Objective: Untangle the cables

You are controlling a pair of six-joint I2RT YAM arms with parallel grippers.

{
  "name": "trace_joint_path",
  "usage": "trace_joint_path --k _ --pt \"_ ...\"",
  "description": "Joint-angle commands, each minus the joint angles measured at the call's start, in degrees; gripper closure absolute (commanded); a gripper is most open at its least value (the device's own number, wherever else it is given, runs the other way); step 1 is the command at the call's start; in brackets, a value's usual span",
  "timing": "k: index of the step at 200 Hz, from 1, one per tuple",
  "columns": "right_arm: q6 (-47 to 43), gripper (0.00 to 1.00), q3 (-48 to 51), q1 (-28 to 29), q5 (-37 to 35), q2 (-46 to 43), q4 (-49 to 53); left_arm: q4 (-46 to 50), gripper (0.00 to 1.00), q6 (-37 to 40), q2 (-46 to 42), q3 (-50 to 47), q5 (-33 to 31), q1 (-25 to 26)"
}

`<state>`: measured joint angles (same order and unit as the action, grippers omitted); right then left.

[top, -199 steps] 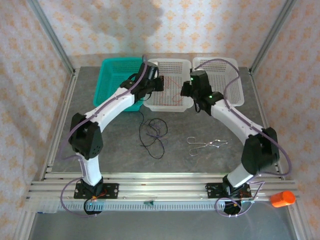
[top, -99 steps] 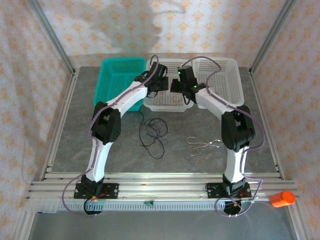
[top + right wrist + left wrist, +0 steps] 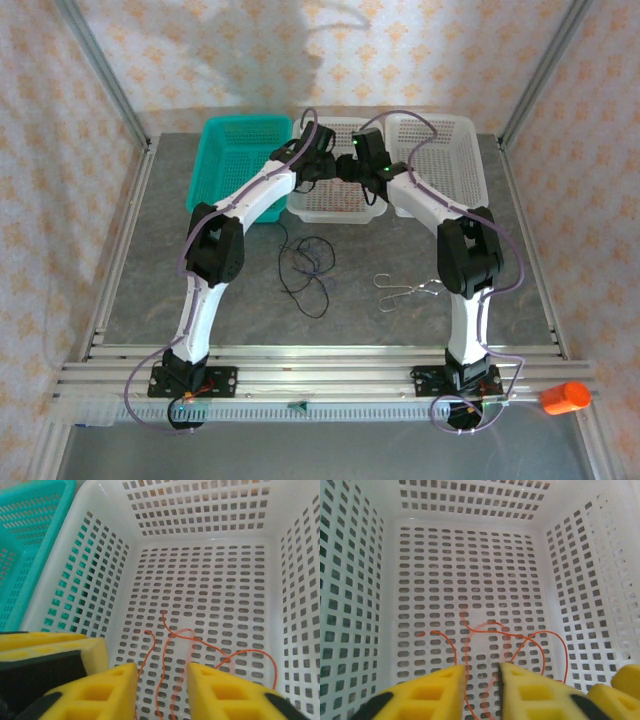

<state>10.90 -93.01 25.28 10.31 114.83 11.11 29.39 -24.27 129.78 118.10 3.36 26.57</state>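
Observation:
An orange-red cable [image 3: 542, 632] lies in loose loops on the floor of the middle white basket [image 3: 335, 215]. My left gripper [image 3: 481, 672] hovers well above it, open by a narrow gap, with a strand running under that gap. My right gripper [image 3: 162, 672] is open a little wider over the same cable [image 3: 164, 616], and nothing is pinched. From above, the left gripper [image 3: 325, 170] and the right gripper [image 3: 352, 170] nearly meet over this basket. A black cable [image 3: 305, 265] lies tangled on the grey table in front of the basket.
A teal basket [image 3: 240, 150] stands left of the middle basket and a second white basket [image 3: 440, 140] stands to its right. A pair of silver scissor-like tongs [image 3: 408, 291] lies on the table to the right of the black cable. Frame posts stand at the table's edges.
Both arms reached further over the middle basket and their grippers came close together. Both grippers went from shut to open, and the orange-red cable now rests on the basket floor.

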Motion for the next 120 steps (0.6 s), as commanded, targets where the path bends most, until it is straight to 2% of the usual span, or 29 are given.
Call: trace_joint_path --k 1,37,84,120 --pt "-0.3 0.62 0.4 -0.4 -0.4 -2.7 -0.6 0.3 0.63 -0.3 -3.0 0.0 -0.9 -0.4" --pt "-0.9 0.51 3.5 -0.4 -0.3 -7.4 -2.5 -0.3 0.51 -0.7 -7.1 -2.2 -0.3 -0.4" --pt "-2.0 0.53 13.8 -0.4 3.5 -17.2 -8.8 -5.3 0.47 -1.5 -18.1 -13.3 2.9 0.0" --pt "-3.4 0.53 22.4 0.3 8.5 -24.8 -11.9 -10.0 0.46 -2.1 -29.8 -27.0 2.5 1.2"
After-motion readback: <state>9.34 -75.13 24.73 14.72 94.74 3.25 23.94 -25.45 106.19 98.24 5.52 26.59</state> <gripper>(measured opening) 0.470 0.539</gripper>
